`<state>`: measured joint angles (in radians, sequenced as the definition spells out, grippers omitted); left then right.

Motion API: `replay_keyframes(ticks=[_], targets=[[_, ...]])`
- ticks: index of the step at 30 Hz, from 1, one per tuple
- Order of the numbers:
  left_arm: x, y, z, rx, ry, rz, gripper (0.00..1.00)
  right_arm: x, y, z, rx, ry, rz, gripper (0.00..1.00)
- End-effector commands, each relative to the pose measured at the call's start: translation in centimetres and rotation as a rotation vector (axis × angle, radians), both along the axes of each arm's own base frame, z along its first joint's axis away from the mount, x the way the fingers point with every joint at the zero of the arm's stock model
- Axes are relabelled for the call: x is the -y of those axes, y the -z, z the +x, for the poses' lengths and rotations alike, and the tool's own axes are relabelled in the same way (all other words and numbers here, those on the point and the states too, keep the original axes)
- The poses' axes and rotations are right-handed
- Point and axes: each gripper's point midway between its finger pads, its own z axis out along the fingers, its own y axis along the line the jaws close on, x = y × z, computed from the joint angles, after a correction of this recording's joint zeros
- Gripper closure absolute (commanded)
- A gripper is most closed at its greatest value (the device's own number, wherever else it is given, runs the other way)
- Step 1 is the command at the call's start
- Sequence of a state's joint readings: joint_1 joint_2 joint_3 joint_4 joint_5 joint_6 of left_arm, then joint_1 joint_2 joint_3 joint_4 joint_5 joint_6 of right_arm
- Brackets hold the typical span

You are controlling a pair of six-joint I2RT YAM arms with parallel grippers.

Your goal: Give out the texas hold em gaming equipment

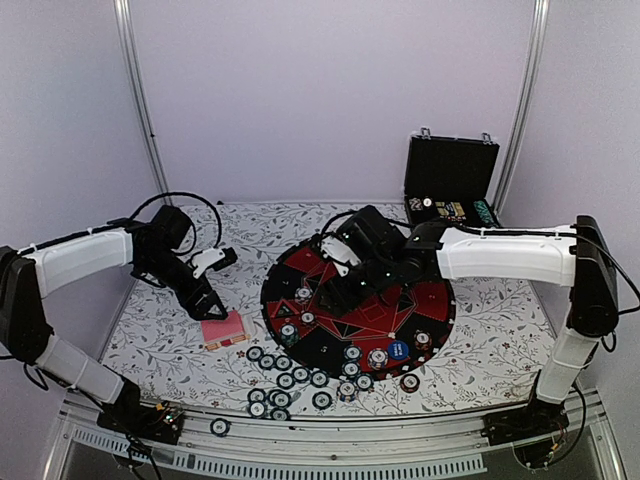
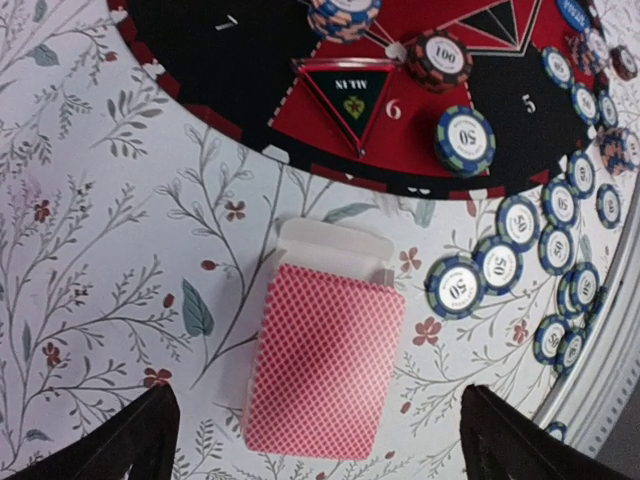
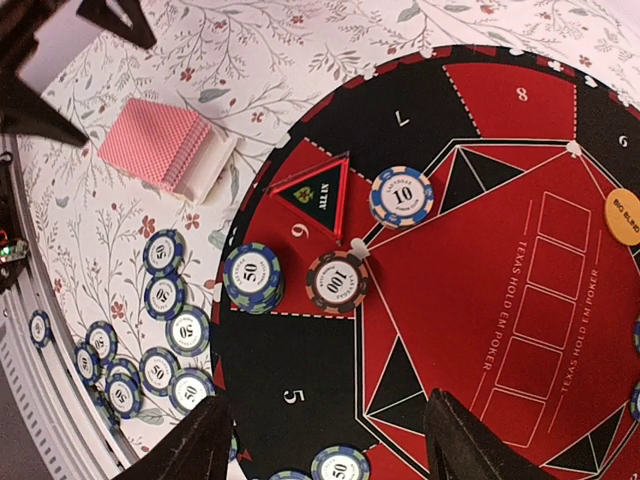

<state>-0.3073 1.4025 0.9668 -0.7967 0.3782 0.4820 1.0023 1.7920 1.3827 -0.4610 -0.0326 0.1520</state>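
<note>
**Chips partly out, cards not yet dealt**

The job is judged partway done. On the mat (image 1: 283,272), chips are seen at some seats only. At seat 6, two lots are set down: a 50 stack (image 3: 252,277) and a 100 chip (image 3: 337,282), w/ the all-in triangle (image 3: 318,195) just beside them. More chips are seen along the mat's near rim, plus a blue button (image 1: 398,350). An orange button (image 3: 623,215) lies further in. Seat 7 has a 10 stack and seat 8 is shown bare in the right wrist view.

Left to do, as judged:
- A cluster of loose chips (image 1: 285,375) lies on the desk (image 1: 500,340) btwn the mat and the near edge, given to no seat.
- One stray chip (image 1: 219,427) sits at the front edge.
- The card deck (image 2: 325,365), pink backs up, rests on the desk just beside the mat, in what looks like a clear box.
- No cards are seen at any seat, so dealing is judged not begun.

The left tool (image 2: 318,410) is held wide open above the deck, one finger to either side, w/ nothing gripped. The right tool (image 3: 328,405) is held over the mat nr seats 5 and 6, jaws apart and empty. The black case (image 1: 450,185) stands open at the back; its contents are too small to tell.
</note>
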Motion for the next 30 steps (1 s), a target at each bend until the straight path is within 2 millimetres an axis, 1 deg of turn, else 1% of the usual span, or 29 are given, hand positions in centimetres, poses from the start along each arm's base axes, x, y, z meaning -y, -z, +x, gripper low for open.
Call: replay_keyframes(ticks=[1,3,7,14,18,21,26,30], targets=[[0.3,1.6,-0.7,0.031,0.012,0.039,0.00,0.2,-3.0,0.8,-0.001,0.040,0.106,0.30],[0.2,1.9,-0.7,0.036,0.011,0.049,0.00,0.3,-3.2,1.0,0.001,0.046,0.112,0.30],[0.1,2.7,-1.0,0.031,0.030,0.066,0.00,0.4,-3.0,1.1,-0.003,0.049,0.110,0.29],[0.9,3.3,-2.8,0.031,0.132,0.054,0.00,0.6,-2.8,1.2,-0.004,0.054,0.107,0.28],[0.7,3.8,-3.3,0.036,0.162,0.072,0.00,0.8,-2.8,1.3,-0.005,0.058,0.106,0.28],[0.6,4.3,-3.3,0.042,0.171,0.083,0.00,0.9,-2.7,1.4,-0.007,0.061,0.108,0.28],[0.4,5.3,-2.6,0.035,0.172,0.118,0.00,0.9,-2.7,1.3,-0.011,0.061,0.110,0.28],[0.6,5.6,-2.0,0.030,0.174,0.120,0.00,1.0,-2.8,1.2,-0.015,0.064,0.115,0.28]])
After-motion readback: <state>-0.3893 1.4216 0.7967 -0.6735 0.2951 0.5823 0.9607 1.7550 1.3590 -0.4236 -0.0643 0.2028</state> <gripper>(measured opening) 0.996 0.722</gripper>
